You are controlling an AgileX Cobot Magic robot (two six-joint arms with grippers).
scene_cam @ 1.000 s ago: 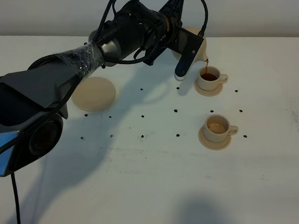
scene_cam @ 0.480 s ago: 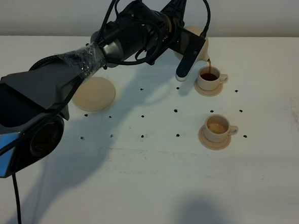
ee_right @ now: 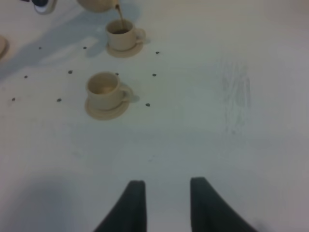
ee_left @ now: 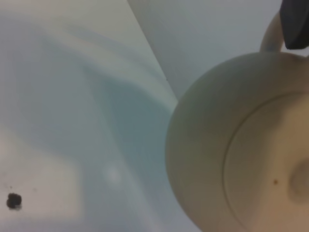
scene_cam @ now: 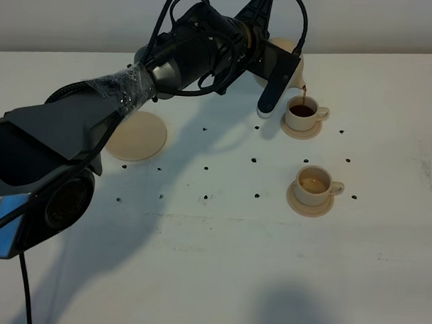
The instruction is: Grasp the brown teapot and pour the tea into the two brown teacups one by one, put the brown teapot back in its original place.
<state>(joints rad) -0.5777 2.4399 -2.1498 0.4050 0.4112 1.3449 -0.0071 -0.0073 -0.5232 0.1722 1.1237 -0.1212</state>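
Note:
The brown teapot [scene_cam: 290, 47] hangs tilted at the back of the table, its spout over the far teacup [scene_cam: 303, 112]. A thin dark stream of tea runs into that cup. My left gripper [scene_cam: 279, 63] is shut on the teapot's loop handle; the left wrist view is filled by the pot's body and lid [ee_left: 241, 145]. The near teacup [scene_cam: 314, 184] stands on its saucer, empty. The wide round saucer [scene_cam: 135, 136] lies bare at the left. My right gripper [ee_right: 167, 186] stays low and near, fingers apart with nothing between them, well short of both cups [ee_right: 104, 89] [ee_right: 120, 31].
Small dark specks dot the white table [scene_cam: 210, 264] around the cups and the saucer. The left arm's dark body and cables [scene_cam: 186, 50] stretch from the left front over the table's back half. A pale wall runs behind the table.
The left arm and teapot have crept slightly to the right while the stream keeps running into the far cup. The right gripper has not moved.

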